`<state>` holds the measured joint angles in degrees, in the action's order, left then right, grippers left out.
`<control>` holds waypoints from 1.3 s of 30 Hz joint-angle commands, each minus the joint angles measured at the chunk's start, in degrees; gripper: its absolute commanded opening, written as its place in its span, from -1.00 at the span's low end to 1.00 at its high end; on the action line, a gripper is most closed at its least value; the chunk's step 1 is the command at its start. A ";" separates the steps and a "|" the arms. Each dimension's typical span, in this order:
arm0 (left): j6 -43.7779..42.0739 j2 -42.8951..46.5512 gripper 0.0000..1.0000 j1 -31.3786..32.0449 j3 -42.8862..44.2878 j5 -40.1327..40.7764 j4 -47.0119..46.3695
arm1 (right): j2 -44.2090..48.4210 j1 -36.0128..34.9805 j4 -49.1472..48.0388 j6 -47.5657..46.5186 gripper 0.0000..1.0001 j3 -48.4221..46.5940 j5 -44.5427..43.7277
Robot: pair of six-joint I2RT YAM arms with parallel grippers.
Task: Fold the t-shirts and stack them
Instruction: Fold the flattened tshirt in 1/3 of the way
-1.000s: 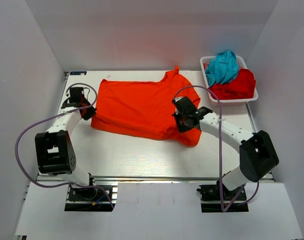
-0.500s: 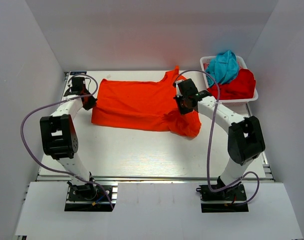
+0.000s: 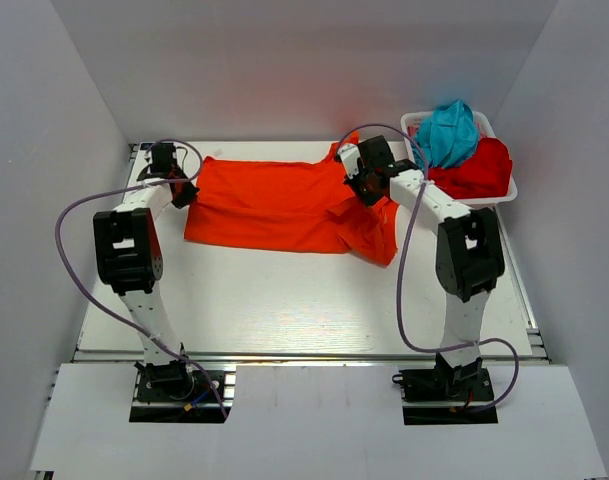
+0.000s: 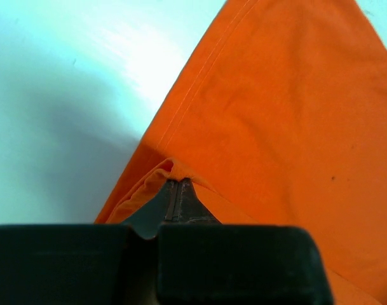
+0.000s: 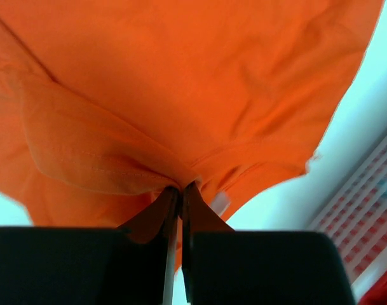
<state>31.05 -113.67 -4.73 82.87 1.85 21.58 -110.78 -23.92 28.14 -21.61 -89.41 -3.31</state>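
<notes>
The bright orange-red t-shirt (image 3: 284, 205) lies spread across the far half of the table, its near edge folded back over itself at the right. My left gripper (image 3: 180, 190) is shut on the shirt's left edge (image 4: 174, 166). My right gripper (image 3: 364, 190) is shut on a bunched fold of the same shirt near the collar (image 5: 180, 181), where a small white label shows. The teal-blue t-shirt (image 3: 446, 133) and the deeper red t-shirt (image 3: 474, 170) lie crumpled in the white basket (image 3: 412, 122) at the far right.
White walls close in the table (image 3: 284, 300) on three sides. The basket's slatted wall (image 5: 365, 197) shows at the right edge of the right wrist view. Purple cables loop from both arms over the table's sides.
Both grippers have moved toward the far edge, carrying the shirt's near edge up and over. The shirt now covers less depth, and both arms are stretched further out.
</notes>
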 commanded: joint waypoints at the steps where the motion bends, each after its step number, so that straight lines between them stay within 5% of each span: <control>1: -1.52 -1.55 -1.00 0.34 4.48 -0.44 -2.42 | -4.43 1.42 0.50 -8.27 -0.87 -9.51 1.29; 4: -1.52 -4.01 -1.00 -0.19 7.56 -0.97 -1.19 | -10.23 2.21 -0.09 -6.28 -0.51 -15.95 -2.30; 5: -1.52 -5.41 -0.92 -0.19 8.87 -1.58 -1.19 | -11.29 2.30 -0.63 -4.86 -0.19 -17.63 -3.53; 7: -1.52 -6.04 -0.10 -0.19 10.89 -1.58 -1.19 | -15.94 2.74 -1.86 -0.38 0.05 -23.66 -5.91; 8: -1.52 -6.91 0.19 -0.19 11.60 -2.28 -1.19 | -18.13 3.00 -2.73 0.85 0.36 -24.67 -7.05; 10: -1.52 -7.62 0.49 -0.19 13.79 -3.60 -1.19 | -18.85 2.92 -3.62 3.14 0.73 -26.42 -7.59; 13: -2.21 -6.58 0.99 -0.19 15.13 -4.40 0.04 | -16.93 2.92 -3.62 6.74 0.76 -25.47 -6.63; 24: -5.30 0.83 0.99 2.79 3.44 -10.81 -5.15 | -2.16 2.83 -5.37 25.72 0.79 -0.89 14.99; 29: -5.91 -3.58 0.99 5.00 4.67 -11.34 0.74 | -1.72 3.35 -7.84 30.74 0.79 5.37 15.09; 39: -5.38 1.60 0.99 4.47 -9.83 -4.14 4.60 | -0.49 10.55 -10.82 43.04 0.79 19.44 14.12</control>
<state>25.74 -113.93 0.43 76.93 -5.65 20.78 -111.48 -16.23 17.67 16.05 -74.13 10.83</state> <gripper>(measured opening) 0.995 0.895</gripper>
